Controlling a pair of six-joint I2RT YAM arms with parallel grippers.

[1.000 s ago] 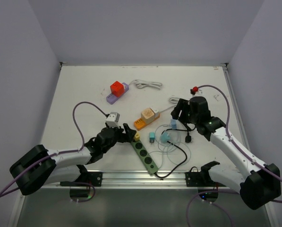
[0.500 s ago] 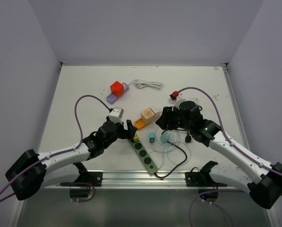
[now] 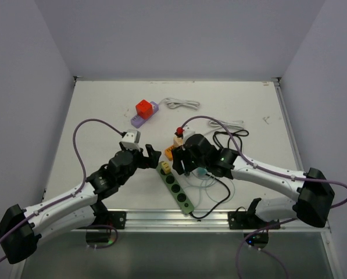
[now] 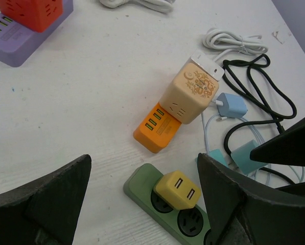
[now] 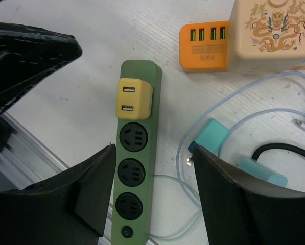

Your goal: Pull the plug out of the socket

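- The white table (image 3: 103, 104) carries the green power strip (image 5: 133, 173), which lies slantwise near the front edge.
- The left gripper (image 4: 142, 163) hangs above the strip's far end, its fingers spread wide and holding nothing.
- The right gripper (image 5: 153, 150) hovers over that same end from the other side, fingers apart. It seems clear of the strip, though its height is hard to judge.
- The yellow plug (image 5: 133, 98) sits in the strip's end socket.

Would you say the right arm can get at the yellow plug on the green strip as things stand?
Probably yes: the right gripper hangs open close by the yellow plug, nothing covers it, and the left gripper stands off to the side.
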